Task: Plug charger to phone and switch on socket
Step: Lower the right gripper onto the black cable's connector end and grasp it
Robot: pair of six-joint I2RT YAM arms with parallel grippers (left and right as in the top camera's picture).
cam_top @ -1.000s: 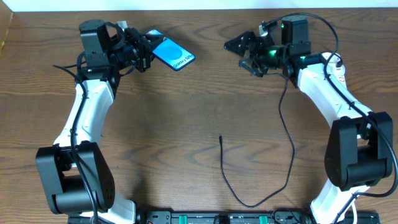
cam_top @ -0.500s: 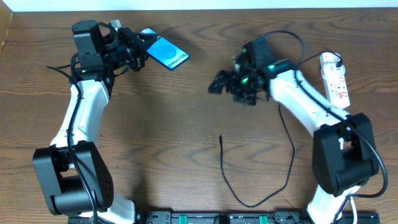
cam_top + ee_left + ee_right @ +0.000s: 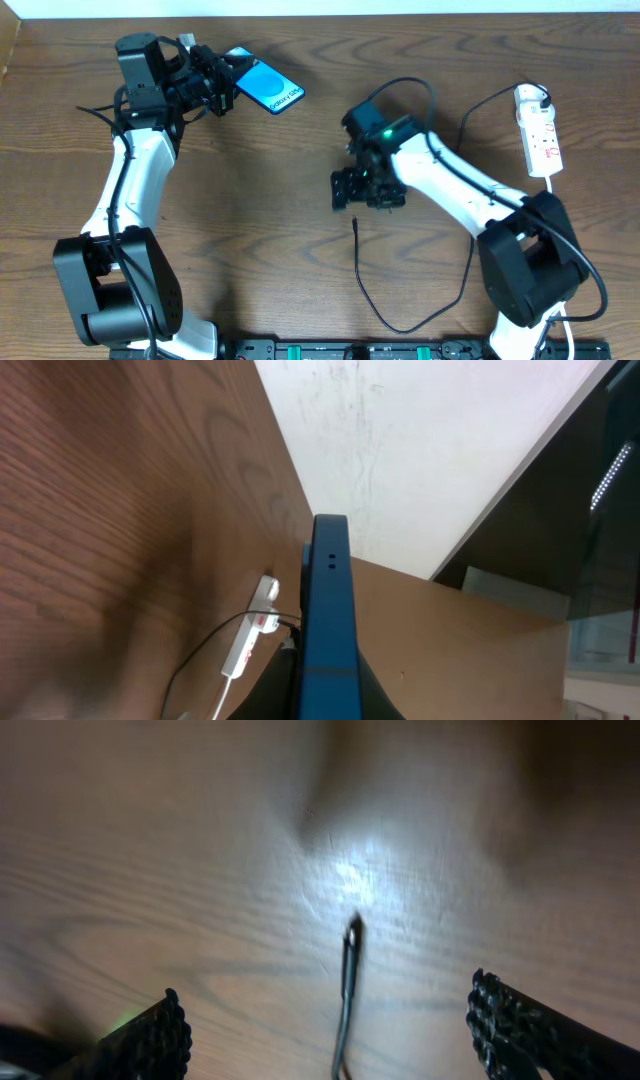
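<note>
OK, left gripper (image 3: pixel 222 82) hasn't budged in the last 0.5 s. Its jaws are closed on one end of the phone (image 3: pixel 268 88), blue back up, at the back-left of the table (image 3: pixel 250 250). The left wrist view shows the phone edge-on, and it's clear of the wood.

The real change is on the other side. 1 s ago the right arm was up near the back-right corner; now the right gripper (image 3: pixel 366 188) has swung to mid-table and sits just short of the connector tip (image 3: pixel 356 222). The right wrist view backs that up — fingers (image 3: pixel 150 1038) spread wide, nothing held, tip lying flat on the wood, centred just ahead of them.

The charger (image 3: pixel 362 285) itself hasn't shifted; its loop is where it was. Its other end runs up toward the socket (image 3: pixel 537 130) at far right. It looks plugged in there, but I can't read the switch.

My read — this is the approach for the tip grab. Grasp, mating to the phone and the switch are all still to do.
</note>
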